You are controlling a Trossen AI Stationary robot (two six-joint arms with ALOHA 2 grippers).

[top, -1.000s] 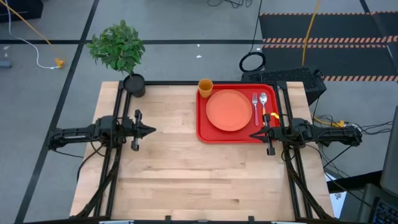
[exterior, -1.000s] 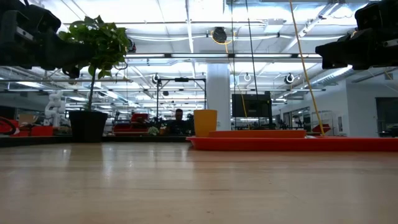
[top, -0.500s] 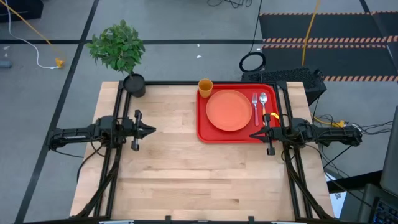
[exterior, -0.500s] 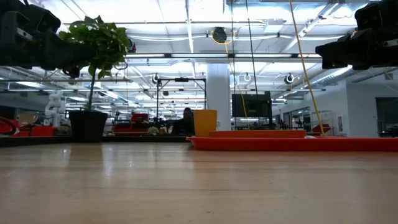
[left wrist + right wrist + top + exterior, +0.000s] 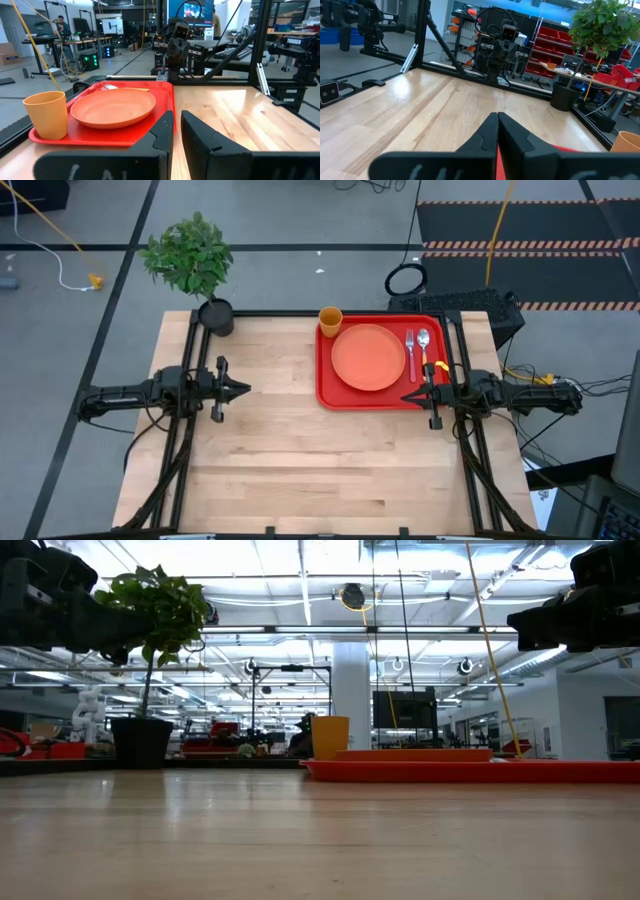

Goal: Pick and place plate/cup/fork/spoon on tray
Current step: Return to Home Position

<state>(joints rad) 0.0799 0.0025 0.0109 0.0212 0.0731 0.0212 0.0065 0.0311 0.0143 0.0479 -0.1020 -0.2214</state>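
Note:
The red tray [image 5: 330,385] lies at the table's far right. On it rest the salmon plate [image 5: 368,357], the amber cup [image 5: 330,320] standing upright in its far left corner, the fork [image 5: 411,352] and the spoon [image 5: 425,342] side by side right of the plate. The left wrist view shows the cup [image 5: 47,117] and the plate [image 5: 114,106] on the tray [image 5: 100,137]. My left gripper [image 5: 243,389] is shut and empty above the table's left side. My right gripper [image 5: 407,396] is shut and empty above the tray's near right corner.
A black pot with a green plant [image 5: 214,315] stands at the table's far left corner. Bare wood [image 5: 300,460] spans the middle and near part of the table. Dark frame rails run along the left and right edges.

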